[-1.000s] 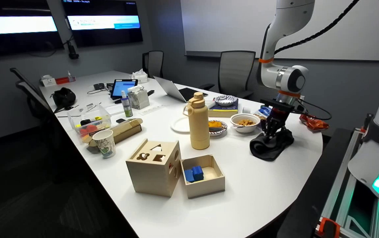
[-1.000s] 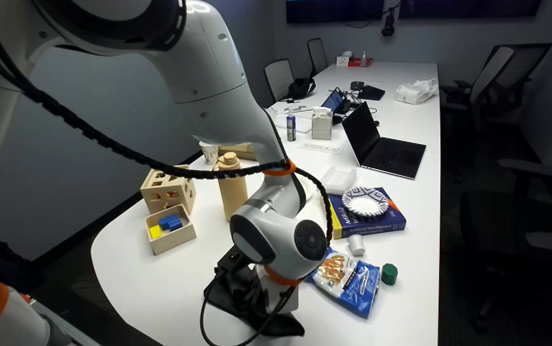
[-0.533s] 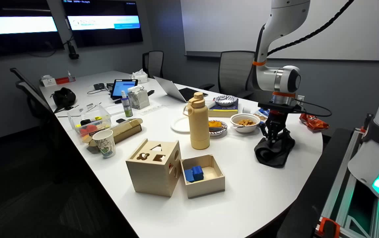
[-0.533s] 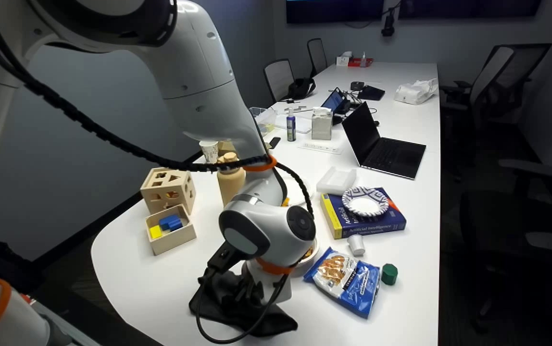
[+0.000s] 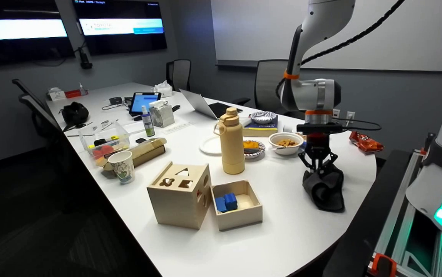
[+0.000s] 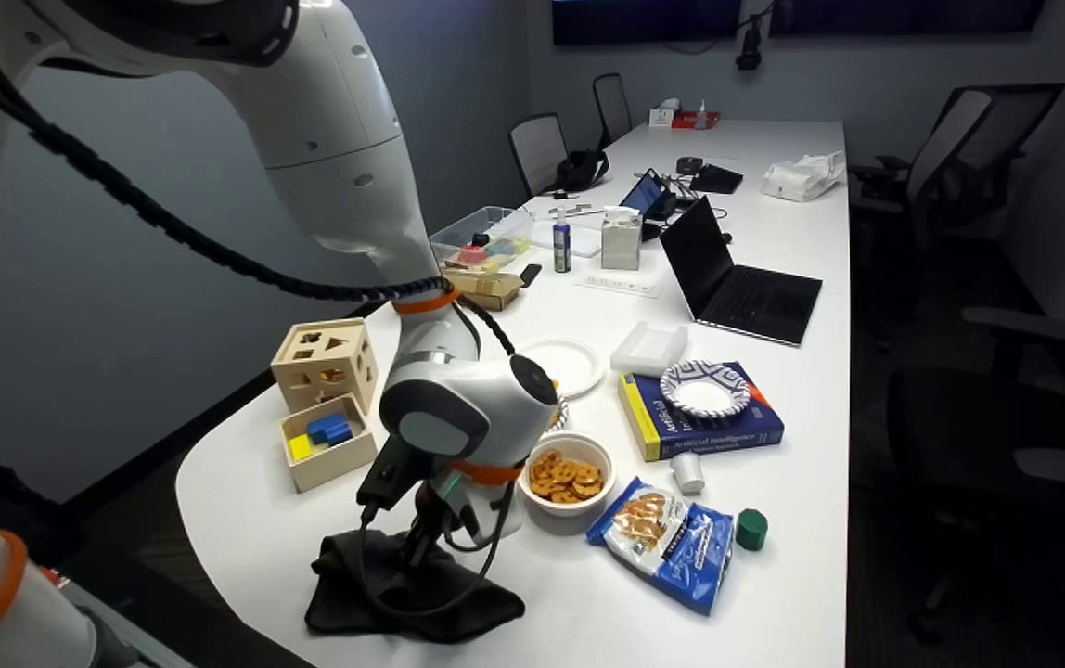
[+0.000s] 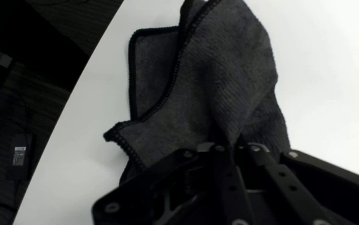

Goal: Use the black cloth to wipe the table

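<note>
- The black cloth (image 7: 195, 97) lies on the counter (image 5: 294, 238), gathered up at its top, near the rounded end and apart from the white bowl (image 5: 287, 151).
- The claw (image 7: 235, 146) is clamped on a ridge of that cloth, jaws close together with the fold between them, loose fabric spreading out below.
- Ribbed weave, stitched hem — it should prove light, limp and hard to damage, so a firm squeeze seems safe.
- The rough nap probably resists slipping out of the hold.
- Being so soft, it likely trails in a stroke and rucks under when pushed; light downward pressure should help it lie flat.
- A bunched fold like this looks the right place to grip — a hem corner alone would probably leave most of it dragging slack.
</note>
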Action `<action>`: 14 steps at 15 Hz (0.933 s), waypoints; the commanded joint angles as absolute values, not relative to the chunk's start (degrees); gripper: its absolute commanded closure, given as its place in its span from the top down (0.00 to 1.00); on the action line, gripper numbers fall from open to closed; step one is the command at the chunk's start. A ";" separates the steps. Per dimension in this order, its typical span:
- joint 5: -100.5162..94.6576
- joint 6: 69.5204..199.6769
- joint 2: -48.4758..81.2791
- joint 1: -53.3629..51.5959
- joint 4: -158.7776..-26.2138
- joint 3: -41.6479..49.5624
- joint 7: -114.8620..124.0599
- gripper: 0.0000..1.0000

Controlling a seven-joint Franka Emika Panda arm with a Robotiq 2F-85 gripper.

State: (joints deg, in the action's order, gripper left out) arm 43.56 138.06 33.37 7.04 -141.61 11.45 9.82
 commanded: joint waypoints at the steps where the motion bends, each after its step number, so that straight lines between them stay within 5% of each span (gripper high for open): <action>1: 39.44 136.76 28.27 5.80 -141.55 8.64 10.57 0.02; 14: 36.56 132.96 31.49 6.92 -126.08 3.62 10.12 0.02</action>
State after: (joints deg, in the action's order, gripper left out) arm 37.81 134.62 29.54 5.59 -128.82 3.11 9.73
